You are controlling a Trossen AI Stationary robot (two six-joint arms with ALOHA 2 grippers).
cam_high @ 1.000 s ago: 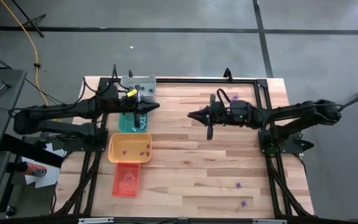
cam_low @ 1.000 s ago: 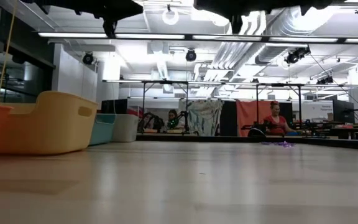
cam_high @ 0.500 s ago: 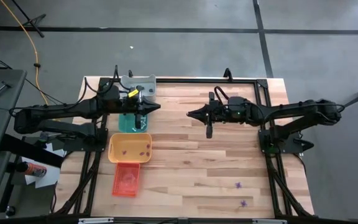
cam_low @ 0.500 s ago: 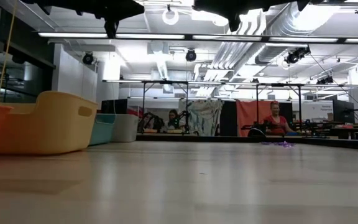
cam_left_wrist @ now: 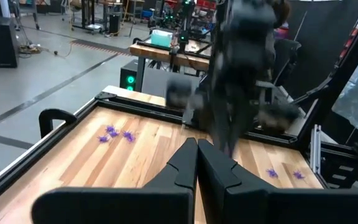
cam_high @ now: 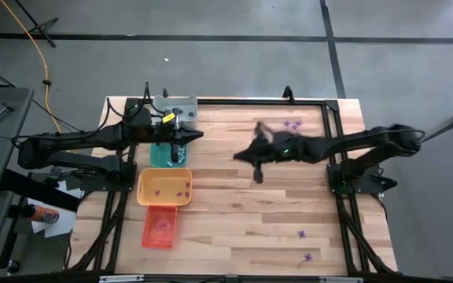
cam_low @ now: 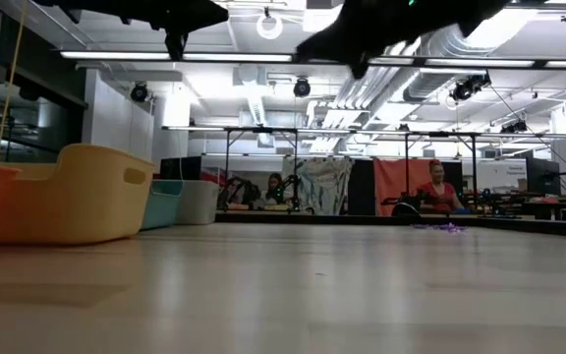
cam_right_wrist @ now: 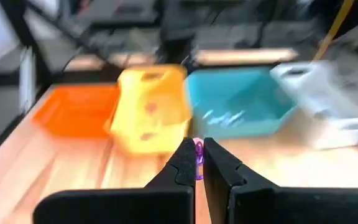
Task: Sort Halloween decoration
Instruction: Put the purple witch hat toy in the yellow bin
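Note:
The decorations are tiny purple trinkets. A few lie by the far edge (cam_high: 292, 123) and two near the table's right near corner (cam_high: 301, 233). Others lie in the yellow tray (cam_high: 163, 187). My right gripper (cam_high: 238, 155) is in the air over the table's middle, pointing at the trays, shut on one purple trinket. My left gripper (cam_high: 189, 135) hangs over the teal tray (cam_high: 169, 154), shut and holding nothing; its wrist view shows the fingertips (cam_left_wrist: 196, 148) together. My right gripper pinches a purple trinket (cam_right_wrist: 198, 157) between its two fingertips. Only a sliver of the trinket shows in the gap. The fingers reach roughly level from the table's right side, and the trinket is lifted clear of the table.
Four trays stand in a row along the table's left side: grey (cam_high: 175, 104) farthest, then teal, yellow and orange (cam_high: 160, 226) nearest. A black frame (cam_high: 329, 106) runs along the table's edges. Bare wood lies between the trays and the right arm's base.
My right gripper has swung a little toward the table's near edge and dipped, its wrist turning; the motion blurs it. The trinket has stayed between its fingers. My left arm has kept still.

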